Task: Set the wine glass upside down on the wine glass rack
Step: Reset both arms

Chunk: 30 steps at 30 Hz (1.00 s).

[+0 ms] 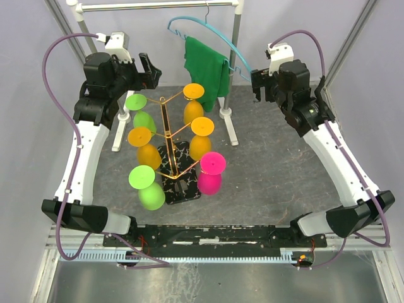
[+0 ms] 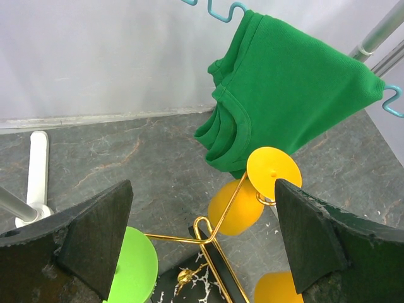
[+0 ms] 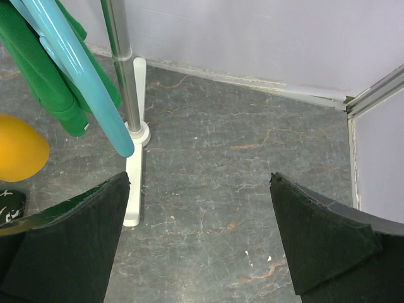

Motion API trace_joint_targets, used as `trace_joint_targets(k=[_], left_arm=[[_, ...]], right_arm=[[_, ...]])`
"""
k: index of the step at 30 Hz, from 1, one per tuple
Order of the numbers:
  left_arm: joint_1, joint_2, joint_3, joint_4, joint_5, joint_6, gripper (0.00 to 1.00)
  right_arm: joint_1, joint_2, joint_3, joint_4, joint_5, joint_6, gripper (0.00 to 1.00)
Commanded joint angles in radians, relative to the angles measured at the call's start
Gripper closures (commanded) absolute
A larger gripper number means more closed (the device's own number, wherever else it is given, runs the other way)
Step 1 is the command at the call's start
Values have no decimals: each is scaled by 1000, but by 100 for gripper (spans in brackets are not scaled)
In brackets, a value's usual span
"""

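Both arms are standing raised and apart from the wine glass rack. The left gripper is keeping its jaws spread wide and is holding nothing, just behind and to the left of the rack. The right gripper is also spread and empty, farther to the right of the rack, beyond the green shirt. I am seeing no loose glass outside the rack. Six glasses are hanging on the rack's arms, foot up and bowl down, long axis upright. The pink wine glass is hanging at the rack's near right. In my judgement the placing is looking finished, with the left arm nearer.
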Motion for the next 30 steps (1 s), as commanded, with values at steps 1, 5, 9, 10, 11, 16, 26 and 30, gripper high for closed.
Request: trace_joint_targets(k=[1, 5, 9, 10, 11, 16, 26, 30], left_arm=[[5, -31, 9, 20, -17, -20, 1], [4, -31, 8, 17, -15, -16, 1], [5, -32, 2, 14, -20, -12, 1], [4, -33, 0, 15, -22, -12, 1], [5, -34, -1, 15, -26, -10, 1], [5, -37, -5, 13, -33, -5, 1], [4, -40, -13, 11, -39, 0, 1], [5, -40, -13, 12, -39, 0, 1]], right_arm=[[-5, -32, -9, 41, -5, 1, 0], [-7, -36, -15, 41, -5, 2, 0], [-9, -43, -20, 41, -3, -3, 0], [-9, -43, -22, 41, -2, -3, 0], [-11, -45, -22, 41, -1, -3, 0], [-13, -49, -31, 43, 0, -3, 0], [-15, -48, -40, 47, -9, 3, 0], [-14, -50, -42, 39, -14, 10, 0]])
